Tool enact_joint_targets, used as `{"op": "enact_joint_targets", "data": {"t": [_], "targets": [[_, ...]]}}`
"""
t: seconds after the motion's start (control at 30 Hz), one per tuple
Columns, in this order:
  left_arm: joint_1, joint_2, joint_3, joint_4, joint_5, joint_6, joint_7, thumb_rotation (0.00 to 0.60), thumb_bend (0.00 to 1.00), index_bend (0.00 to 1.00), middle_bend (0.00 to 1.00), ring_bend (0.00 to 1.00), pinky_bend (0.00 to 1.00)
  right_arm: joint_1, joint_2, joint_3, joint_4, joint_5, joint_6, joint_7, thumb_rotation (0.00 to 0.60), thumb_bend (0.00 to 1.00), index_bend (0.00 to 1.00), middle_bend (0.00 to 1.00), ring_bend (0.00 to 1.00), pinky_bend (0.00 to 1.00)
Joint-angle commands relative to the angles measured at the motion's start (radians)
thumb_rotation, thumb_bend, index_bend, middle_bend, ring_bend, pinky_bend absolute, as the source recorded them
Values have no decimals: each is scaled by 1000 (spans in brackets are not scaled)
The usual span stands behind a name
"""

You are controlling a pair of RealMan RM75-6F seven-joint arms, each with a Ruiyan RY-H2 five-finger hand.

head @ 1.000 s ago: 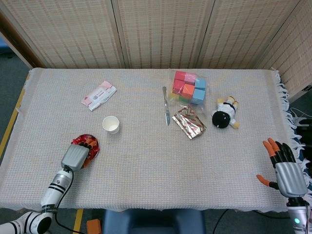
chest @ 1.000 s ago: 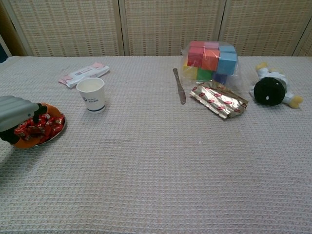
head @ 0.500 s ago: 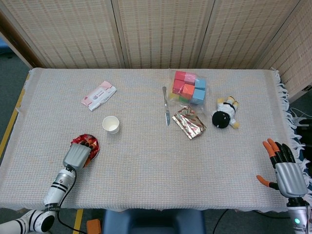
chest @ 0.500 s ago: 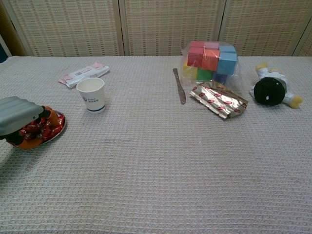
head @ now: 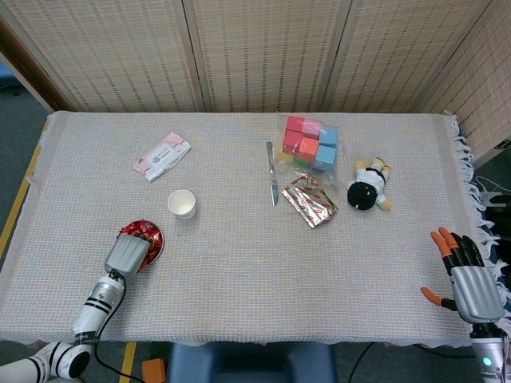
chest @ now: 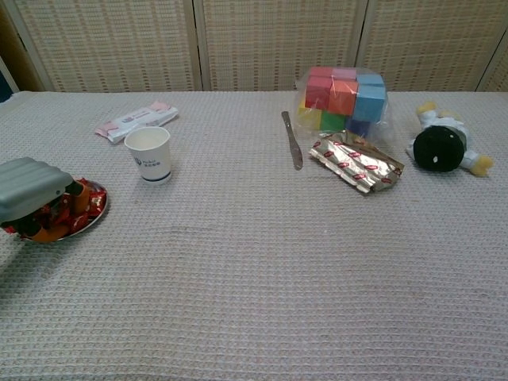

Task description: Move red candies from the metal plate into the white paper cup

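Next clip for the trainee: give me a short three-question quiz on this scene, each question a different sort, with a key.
1. True or false: the left hand is over the metal plate of red candies.
2. Which thing lies between the knife and the penguin toy? A) tissue pack B) foil wrapper C) white paper cup
3. Fill in: in the head view, the right hand is at the table's ____ near corner, fingers spread, holding nothing.

Key: 1 true; 2 B, the foil wrapper; 3 right.
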Motion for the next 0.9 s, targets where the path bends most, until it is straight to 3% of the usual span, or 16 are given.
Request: {"op": "enact_joint_targets", "data": {"t": [0.03, 0.3, 0.57, 0.9], "targets": [[-1, -1, 0, 2, 3, 5, 0, 600, 387, 556, 460, 492, 982, -1, 3, -1, -2, 2, -1, -1, 600, 46, 0, 0, 0, 0], [2, -4, -2, 7, 3, 19, 3, 600, 457, 645, 556, 538, 995, -4, 10, -3, -9, -4, 6, 7, 600, 45, 0, 0, 0, 0], [7, -10, -4, 16, 11, 48, 2, 600, 618, 717, 666, 600, 1000, -6, 10, -5, -10, -9, 9, 4, 600, 46, 0, 0, 0, 0], [4, -13, -10, 31, 30, 72, -20, 600, 660, 728, 696, 625, 1000, -6, 10, -4, -9, -8, 7, 5, 600, 45, 0, 0, 0, 0]]}}
